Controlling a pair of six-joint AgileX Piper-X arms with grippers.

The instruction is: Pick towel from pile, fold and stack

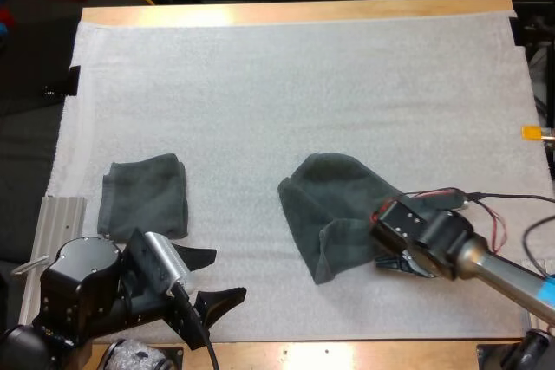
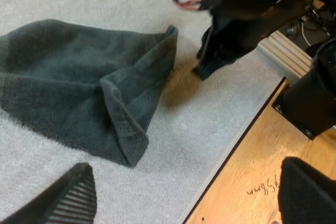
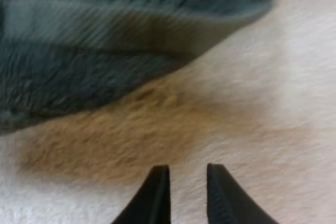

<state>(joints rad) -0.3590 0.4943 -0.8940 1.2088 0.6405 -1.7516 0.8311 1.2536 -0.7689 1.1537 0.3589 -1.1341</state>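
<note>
One folded dark grey-green towel (image 1: 143,195) lay at the left of the white mat (image 1: 260,84), while a rumpled dark grey-green towel (image 1: 334,205) awaited folding mid-mat, my right gripper (image 1: 403,264) beside it and left gripper (image 1: 217,276) both parted, empty.

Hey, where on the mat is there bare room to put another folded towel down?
The whole far half of the white mat is bare. So is the strip between the folded towel and the loose towel. It is crowded along the near edge: left gripper by the folded towel, right gripper at the loose towel's edge.
</note>
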